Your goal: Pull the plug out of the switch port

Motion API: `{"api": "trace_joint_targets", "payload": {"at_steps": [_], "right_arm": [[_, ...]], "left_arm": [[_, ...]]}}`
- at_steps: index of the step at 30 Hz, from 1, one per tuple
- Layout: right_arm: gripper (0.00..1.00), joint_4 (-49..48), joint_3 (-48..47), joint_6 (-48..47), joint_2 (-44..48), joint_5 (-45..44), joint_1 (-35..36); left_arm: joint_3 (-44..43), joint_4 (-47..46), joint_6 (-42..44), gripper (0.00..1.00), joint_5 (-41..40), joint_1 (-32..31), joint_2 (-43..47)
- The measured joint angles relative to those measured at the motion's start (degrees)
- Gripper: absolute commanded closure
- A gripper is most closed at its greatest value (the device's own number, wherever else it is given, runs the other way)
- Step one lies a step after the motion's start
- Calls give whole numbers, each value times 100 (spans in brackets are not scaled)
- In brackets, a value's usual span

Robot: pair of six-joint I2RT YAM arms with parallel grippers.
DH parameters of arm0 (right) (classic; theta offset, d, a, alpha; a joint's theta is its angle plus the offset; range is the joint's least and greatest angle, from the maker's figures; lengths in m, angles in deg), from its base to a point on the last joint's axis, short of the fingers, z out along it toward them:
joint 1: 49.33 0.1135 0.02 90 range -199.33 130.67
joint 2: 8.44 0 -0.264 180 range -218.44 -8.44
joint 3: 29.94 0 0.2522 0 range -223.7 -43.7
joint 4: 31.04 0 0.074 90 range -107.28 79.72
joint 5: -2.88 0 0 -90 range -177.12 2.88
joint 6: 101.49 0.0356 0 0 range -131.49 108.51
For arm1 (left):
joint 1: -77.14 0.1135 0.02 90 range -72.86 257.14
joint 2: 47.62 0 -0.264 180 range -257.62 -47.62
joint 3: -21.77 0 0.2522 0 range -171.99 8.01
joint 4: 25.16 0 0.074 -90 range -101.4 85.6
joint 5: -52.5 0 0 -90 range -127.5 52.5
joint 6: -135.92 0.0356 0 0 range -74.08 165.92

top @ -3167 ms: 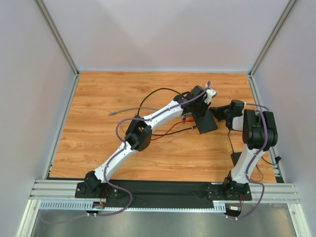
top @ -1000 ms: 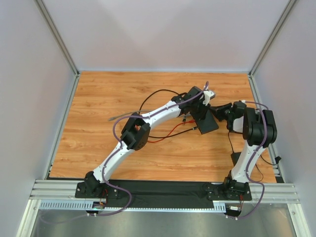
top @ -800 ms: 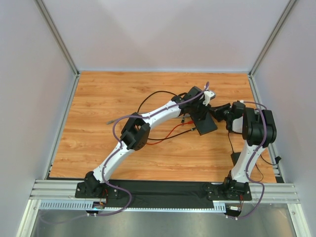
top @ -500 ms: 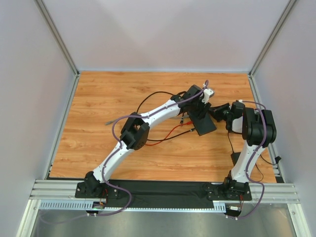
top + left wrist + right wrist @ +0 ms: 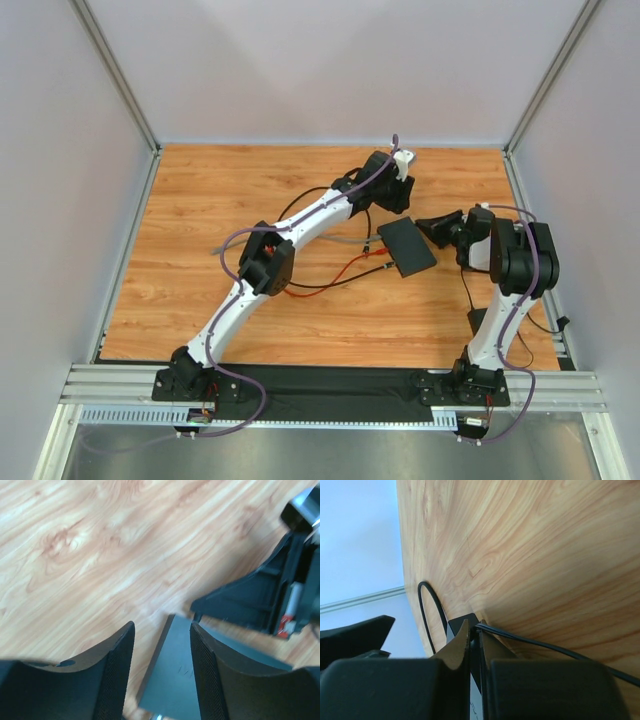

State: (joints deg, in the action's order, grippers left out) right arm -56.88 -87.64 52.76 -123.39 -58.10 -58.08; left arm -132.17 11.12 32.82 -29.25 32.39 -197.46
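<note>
The switch [image 5: 407, 247] is a flat black box lying right of the table's middle. My right gripper [image 5: 428, 228] is shut at its back right corner. In the right wrist view the jaws [image 5: 475, 625] are shut at the thin black edge of the switch [image 5: 454, 626], and a black cord [image 5: 545, 647] runs out beside them. My left gripper [image 5: 393, 203] is open and empty, raised just behind the switch. In the left wrist view the switch [image 5: 182, 680] shows between its fingers [image 5: 117, 670]. Red and black wires [image 5: 350, 265] reach the switch's left edge. I can make out plugs at their ends.
A grey cable [image 5: 228, 248] lies on the wooden table [image 5: 200, 200] at the left and runs under the left arm. A black cable loop [image 5: 305, 200] lies behind that arm. Grey walls close in three sides.
My left gripper has lifted off the switch and moved back and left, uncovering it. The grey cable's free end has slid toward the near left. The right gripper has kept its hold.
</note>
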Motion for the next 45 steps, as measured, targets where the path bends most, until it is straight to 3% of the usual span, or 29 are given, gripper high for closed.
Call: {"api": "trace_joint_targets", "payload": {"at_steps": [18, 28, 45], "right_arm": [[100, -42, 160, -68, 107, 7, 170], [100, -52, 195, -70, 160, 9, 275], [100, 101, 153, 37, 136, -39, 345]], "left_arm": [[-354, -136, -894, 53, -131, -125, -625], [-581, 608, -935, 58, -186, -190, -662], [-647, 807, -750, 71, -262, -210, -662]]}}
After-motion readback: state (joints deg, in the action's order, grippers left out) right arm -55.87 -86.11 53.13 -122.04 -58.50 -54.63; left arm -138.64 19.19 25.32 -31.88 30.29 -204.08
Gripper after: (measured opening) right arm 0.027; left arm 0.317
